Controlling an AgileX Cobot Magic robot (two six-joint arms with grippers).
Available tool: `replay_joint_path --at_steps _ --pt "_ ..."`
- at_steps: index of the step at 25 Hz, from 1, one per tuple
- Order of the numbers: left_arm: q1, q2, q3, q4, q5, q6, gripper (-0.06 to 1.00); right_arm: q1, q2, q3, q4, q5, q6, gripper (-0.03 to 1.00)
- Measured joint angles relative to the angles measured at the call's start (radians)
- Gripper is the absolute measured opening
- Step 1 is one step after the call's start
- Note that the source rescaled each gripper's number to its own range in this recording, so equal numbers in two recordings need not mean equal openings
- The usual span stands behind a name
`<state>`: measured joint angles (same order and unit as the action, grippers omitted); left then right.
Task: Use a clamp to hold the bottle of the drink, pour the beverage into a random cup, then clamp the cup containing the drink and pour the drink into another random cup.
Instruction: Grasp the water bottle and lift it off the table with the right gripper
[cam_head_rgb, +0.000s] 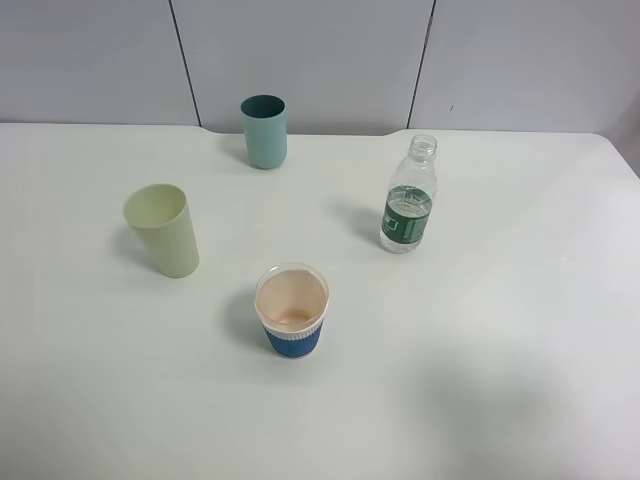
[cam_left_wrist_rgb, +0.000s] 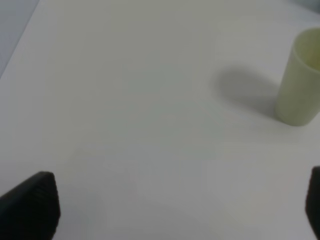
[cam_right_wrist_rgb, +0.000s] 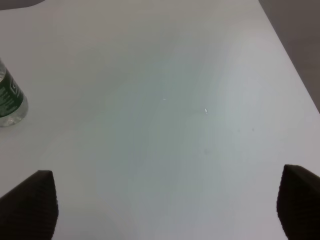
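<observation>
The capless clear bottle (cam_head_rgb: 408, 200) with its dark green label stands upright on the right of the white table (cam_head_rgb: 480, 330). How much drink it holds I cannot tell. A pale yellow-green tumbler (cam_head_rgb: 163, 230) stands at the left, and the blue-sleeved paper cup (cam_head_rgb: 292, 312) is nearer the front, its beige inside looking dry. Neither arm shows in the exterior high view. My left gripper (cam_left_wrist_rgb: 172, 210) is open over bare table, with the pale tumbler (cam_left_wrist_rgb: 300, 80) ahead and off to one side. My right gripper (cam_right_wrist_rgb: 164, 205) is open with nothing between its fingers, and the bottle (cam_right_wrist_rgb: 9, 100) sits at the frame's edge.
A darker teal tumbler (cam_head_rgb: 264, 131) stands at the back near the grey wall panels (cam_head_rgb: 300, 50). The table's right edge (cam_right_wrist_rgb: 295, 65) shows in the right wrist view.
</observation>
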<state>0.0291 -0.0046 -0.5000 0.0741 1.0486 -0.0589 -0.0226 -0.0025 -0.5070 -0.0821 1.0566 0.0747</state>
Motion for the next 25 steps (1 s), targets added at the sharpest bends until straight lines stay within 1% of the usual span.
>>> replay_joint_path --at_steps 25 --pt "0.0 0.0 0.0 0.0 0.0 0.0 1.0 0.0 0.0 0.0 0.0 0.0 0.0 0.73"
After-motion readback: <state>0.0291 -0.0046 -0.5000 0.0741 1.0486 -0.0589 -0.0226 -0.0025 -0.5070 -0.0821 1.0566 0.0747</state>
